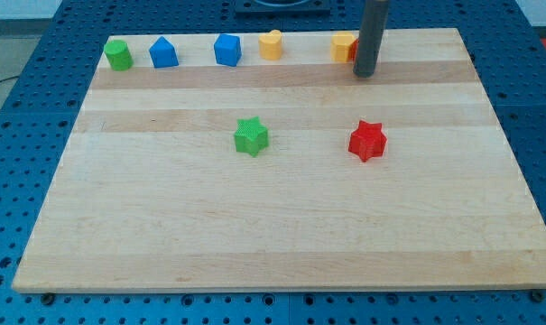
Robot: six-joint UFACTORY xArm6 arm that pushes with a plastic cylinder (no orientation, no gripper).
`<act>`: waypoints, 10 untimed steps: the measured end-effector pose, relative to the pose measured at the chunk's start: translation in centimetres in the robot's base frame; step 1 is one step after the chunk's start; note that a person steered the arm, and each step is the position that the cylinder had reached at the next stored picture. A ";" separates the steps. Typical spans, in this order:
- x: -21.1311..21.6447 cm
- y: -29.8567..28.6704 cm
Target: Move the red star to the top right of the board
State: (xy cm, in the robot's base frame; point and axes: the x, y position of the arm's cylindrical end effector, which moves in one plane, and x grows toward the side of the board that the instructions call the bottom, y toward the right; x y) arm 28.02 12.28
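Blue perforated bench surface [20,135] around a pale wooden board [282,235], even light; possibly a cable at the view's left

Blocks: two green [118,54], two blue [163,52], two yellow [271,44], two red [366,140].

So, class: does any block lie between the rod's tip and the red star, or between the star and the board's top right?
Nothing visible does. My tip sits near the view's top, with bare board down to the red star. The path to the top right corner of the board is bare too; the yellow block lies left of my tip.
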 end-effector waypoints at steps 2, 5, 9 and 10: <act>3.8 1.7; 17.3 -2.9; 13.7 -8.5; 12.5 -5.8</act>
State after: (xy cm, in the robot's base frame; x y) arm 40.55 6.48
